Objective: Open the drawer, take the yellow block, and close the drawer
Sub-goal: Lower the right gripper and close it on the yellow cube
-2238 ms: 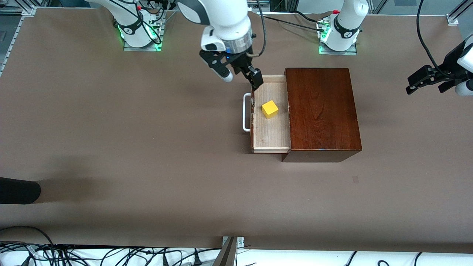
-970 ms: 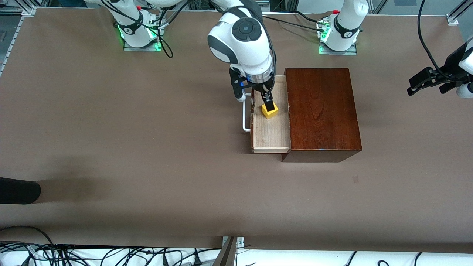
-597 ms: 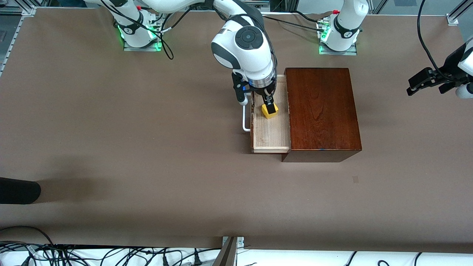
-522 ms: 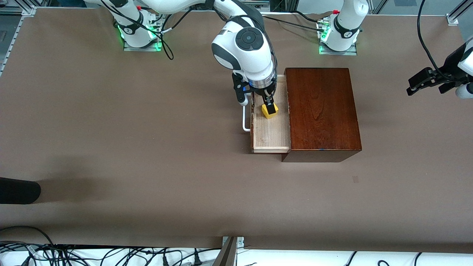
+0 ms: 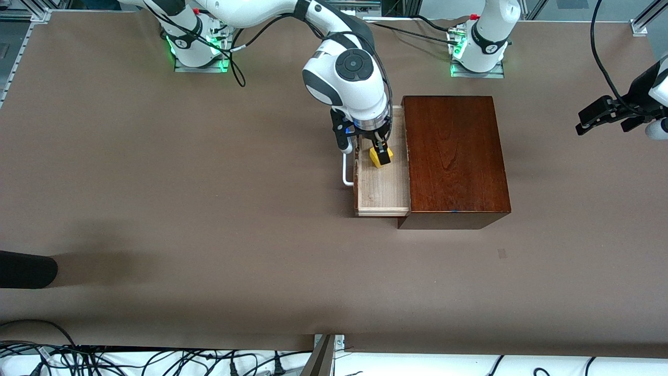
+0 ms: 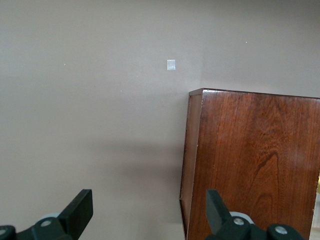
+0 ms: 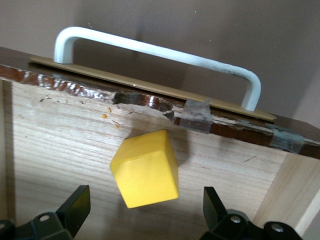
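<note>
1. Brown desk (image 5: 209, 209) spreads bare around our wooden box (image 5: 454, 156).
2. Its drawer (image 5: 383, 188) stands pulled out; its walls crowd our right gripper (image 5: 380, 151), so we should lift straight up.
3. Our left gripper (image 5: 600, 112) waits open, over the desk's edge.
4. Right gripper fingers straddle the yellow block (image 7: 146, 169) in the drawer, not yet closed; we should square up, then pinch.

Brown table (image 5: 209, 209), matte, with a glossy reddish-brown box (image 5: 454, 156) standing toward the left arm's end. A small pale square mark (image 5: 502, 254) sits on the table surface, nearer the front camera than the box and apart from it. A rounded black object (image 5: 26, 269) juts in at the table edge at the right arm's end and throws a soft shadow; a tangle of black cables (image 5: 52, 357) runs along the near edge, with a metal bracket (image 5: 323, 355) at its middle.
</note>
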`<state>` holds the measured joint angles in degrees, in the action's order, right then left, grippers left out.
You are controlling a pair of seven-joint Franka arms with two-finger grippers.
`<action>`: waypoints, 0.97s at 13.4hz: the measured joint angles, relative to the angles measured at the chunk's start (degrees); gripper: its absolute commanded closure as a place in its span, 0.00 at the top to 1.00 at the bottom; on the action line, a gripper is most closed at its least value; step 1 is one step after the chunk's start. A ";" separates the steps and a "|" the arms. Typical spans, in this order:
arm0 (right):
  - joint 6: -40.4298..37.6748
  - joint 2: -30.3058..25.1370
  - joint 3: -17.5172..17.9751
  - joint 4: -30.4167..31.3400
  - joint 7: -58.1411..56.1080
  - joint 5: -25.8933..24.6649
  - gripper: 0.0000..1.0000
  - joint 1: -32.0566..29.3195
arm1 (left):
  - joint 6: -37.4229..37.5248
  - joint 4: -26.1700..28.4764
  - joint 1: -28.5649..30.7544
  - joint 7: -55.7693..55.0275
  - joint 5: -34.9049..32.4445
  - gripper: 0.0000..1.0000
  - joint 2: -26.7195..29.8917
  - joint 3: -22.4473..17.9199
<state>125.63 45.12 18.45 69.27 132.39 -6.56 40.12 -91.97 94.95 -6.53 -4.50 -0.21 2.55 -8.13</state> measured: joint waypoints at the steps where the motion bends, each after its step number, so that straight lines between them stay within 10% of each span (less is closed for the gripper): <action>1: 0.32 0.34 0.00 0.03 0.00 -0.05 1.00 0.12 | 0.00 0.00 0.01 0.00 0.00 1.00 0.00 0.00; 13: 2.08 2.08 -0.15 1.36 -0.01 -3.64 1.00 0.93 | 0.01 0.00 0.01 0.00 0.00 1.00 -0.03 0.00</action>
<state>127.70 47.20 18.29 70.62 132.38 -10.20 41.05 -91.96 94.95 -6.52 -4.50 -0.21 2.52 -8.13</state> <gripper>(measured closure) 0.000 0.000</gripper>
